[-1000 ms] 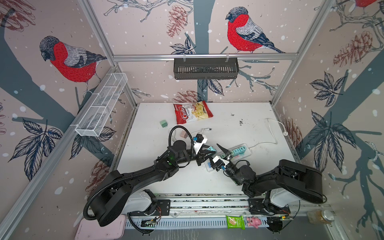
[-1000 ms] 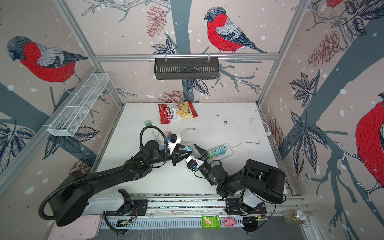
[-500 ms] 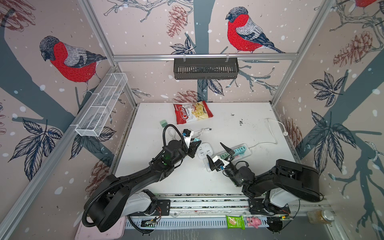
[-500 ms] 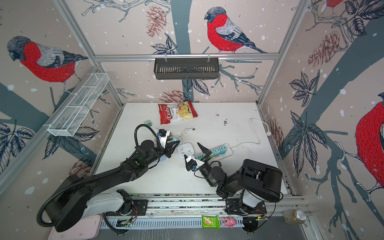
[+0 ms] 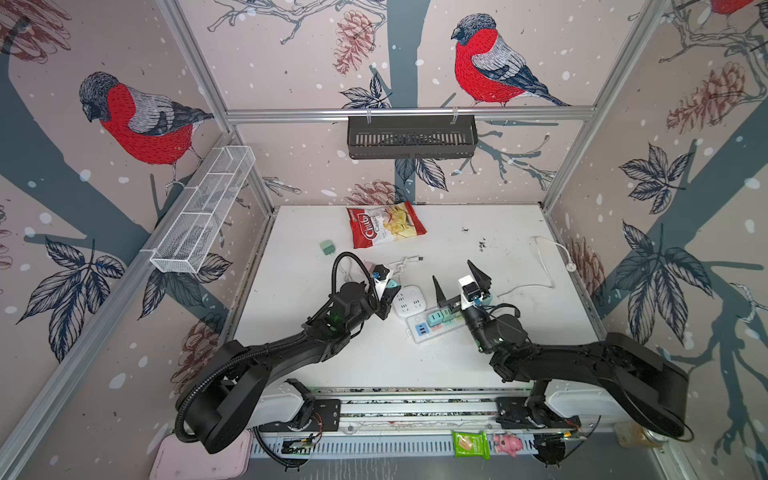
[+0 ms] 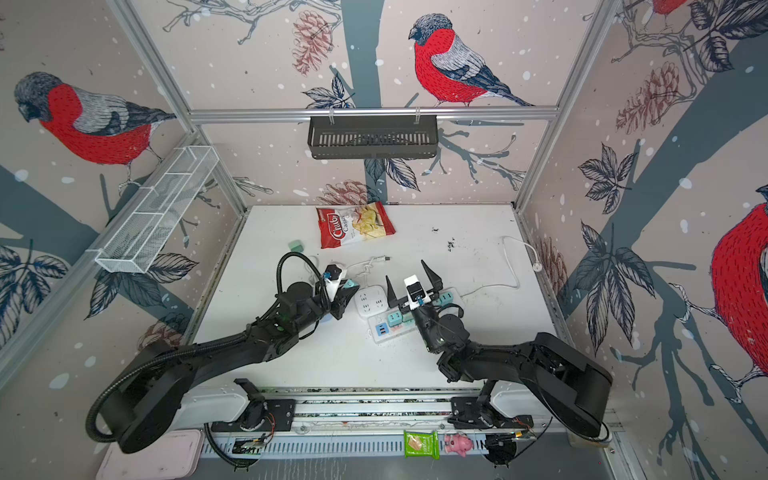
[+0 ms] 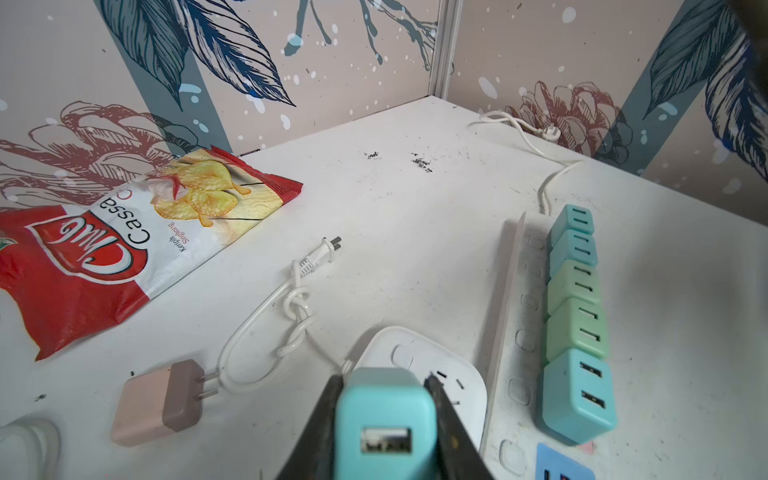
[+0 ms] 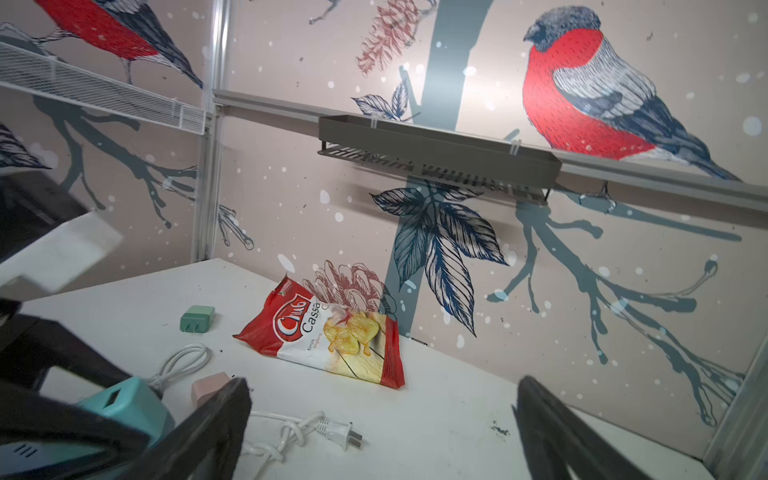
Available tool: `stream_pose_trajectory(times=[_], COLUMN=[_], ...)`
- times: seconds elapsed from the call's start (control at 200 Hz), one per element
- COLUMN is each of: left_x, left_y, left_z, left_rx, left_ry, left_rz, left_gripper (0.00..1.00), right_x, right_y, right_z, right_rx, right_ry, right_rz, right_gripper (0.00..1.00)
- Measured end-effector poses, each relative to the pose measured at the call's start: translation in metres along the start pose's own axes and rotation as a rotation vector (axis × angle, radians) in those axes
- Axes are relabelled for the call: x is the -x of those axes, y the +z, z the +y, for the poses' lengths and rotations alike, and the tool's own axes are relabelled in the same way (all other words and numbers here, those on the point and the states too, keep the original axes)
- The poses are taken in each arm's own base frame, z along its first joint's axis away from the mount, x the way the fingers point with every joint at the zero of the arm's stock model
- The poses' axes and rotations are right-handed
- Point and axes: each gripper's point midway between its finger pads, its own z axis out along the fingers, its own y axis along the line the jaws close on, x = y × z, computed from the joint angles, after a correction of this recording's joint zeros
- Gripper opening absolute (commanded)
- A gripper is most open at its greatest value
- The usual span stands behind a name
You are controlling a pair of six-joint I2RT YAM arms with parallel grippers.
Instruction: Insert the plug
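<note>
In both top views the left fingers [image 5: 388, 296] are clamped on the teal plug [image 5: 392, 284], held just beside the square white socket [image 5: 409, 300] on the bench [image 5: 374, 357]; the right fingers [image 5: 478, 274] stand wide apart, empty, above the power strip [image 5: 424, 330]. From the left wrist, the plug hangs at the socket's near edge, prongs hidden, and 5 adapters [image 7: 575, 316] already sit in the strip. From the right wrist, nothing lies between the spread fingers. I'd say insertion is not yet done: line up, then press in

Bullfinch-papered walls [image 5: 291, 62] enclose a white tabletop [image 5: 374, 361] — black basket [image 5: 411, 139] behind.
</note>
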Motion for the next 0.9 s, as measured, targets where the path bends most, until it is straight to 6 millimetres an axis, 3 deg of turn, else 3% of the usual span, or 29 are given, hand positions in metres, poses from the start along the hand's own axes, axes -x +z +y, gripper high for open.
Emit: stream_pose_trajectory(times=[0.11,0.25,0.701,0.901], left_x=[-0.011,-0.014,-0.044,-0.053], left_y=[0.009,0.022,0.045,0.053], left_z=[-0.015,-0.022,-0.049,-0.050], left_rx=[-0.071,-0.118,-0.267,-0.278], left_ry=[0.051,0.081,0.075,0.065], left_rz=[0.055,0.106,0.243,0.273], left_gripper=[0.00,0.00,0.00,0.00], right_x=[-0.021,-0.031,-0.036,-0.038], right_y=[0.001,0.000,0.002,0.003], right_z=[-0.001,0.001,-0.002,-0.006], right_rx=[0.002,0.014,0.005,-0.007], right_ry=[0.023,0.046,0.069,0.093], right_rz=[0.081,0.122,0.135,0.139], right_gripper=[1.00,1.00,1.00,1.00])
